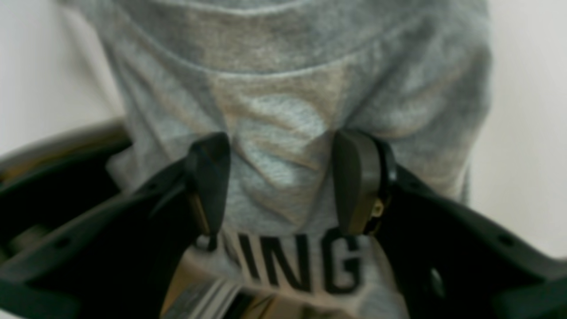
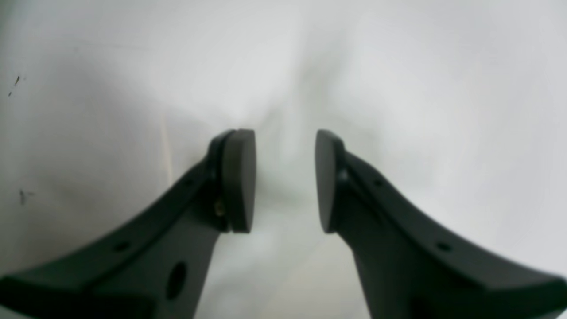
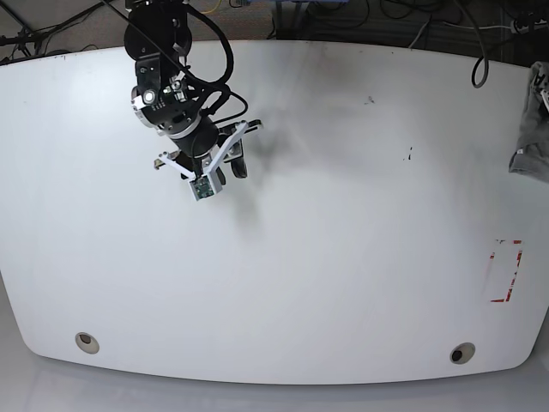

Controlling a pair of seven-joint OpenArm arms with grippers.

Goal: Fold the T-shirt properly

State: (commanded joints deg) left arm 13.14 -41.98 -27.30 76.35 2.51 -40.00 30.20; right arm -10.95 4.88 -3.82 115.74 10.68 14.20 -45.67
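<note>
R arm hangs over the white table, upper-left part in base view, reaching in from the far edge w/ wrist bent down toward the top. Right gripper is empty: pads held apart w/ a moderate gap, bare table showing between them, tips just above or near the surface (contact can't be told).

L arm itself is out of base view. Left gripper seen only from its wrist cam: fingers spread fairly wide, grey cloth of the T-shirt bunched between them. Whether the pads actually pinch the cloth can't be told; frame is blurred. Dark block letters "ING" show on the shirt just below the fingertips.

Relative to the table: T-shirt sits at the far right edge in base view, a crumpled grey bunch partly off-frame, well apart from the R arm. A red rectangle mark is on the table near that right edge, below the shirt.
</note>
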